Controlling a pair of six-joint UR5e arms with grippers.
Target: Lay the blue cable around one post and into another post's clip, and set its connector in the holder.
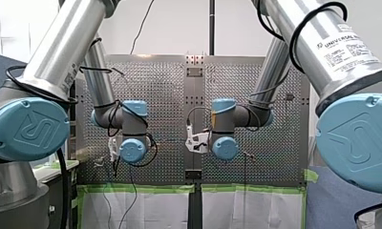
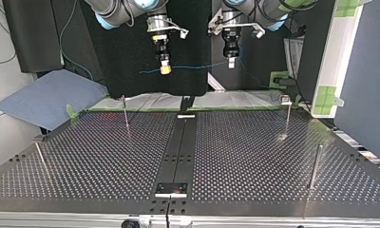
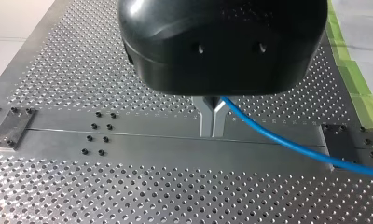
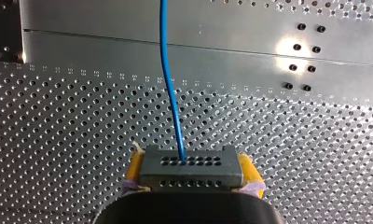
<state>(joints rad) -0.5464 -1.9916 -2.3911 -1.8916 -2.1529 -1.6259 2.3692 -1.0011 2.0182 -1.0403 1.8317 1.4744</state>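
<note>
Right gripper [image 4: 190,173]: yellow pads clamped on the grey connector [image 4: 189,163], cable exits straight ahead of it. Left gripper [image 3: 212,122]: metal fingers pinched on the blue cable [image 3: 287,140], a short way along. Both hang well above the perforated table [image 2: 254,156], span between them nearly straight. Not yet routed at the far-left post [image 2: 126,116] or far-right post [image 2: 287,118]. Risks, my read: arms diverging on descent drags cable through the left pinch or strains the connector joint. Too much slack snags a post top.
</note>
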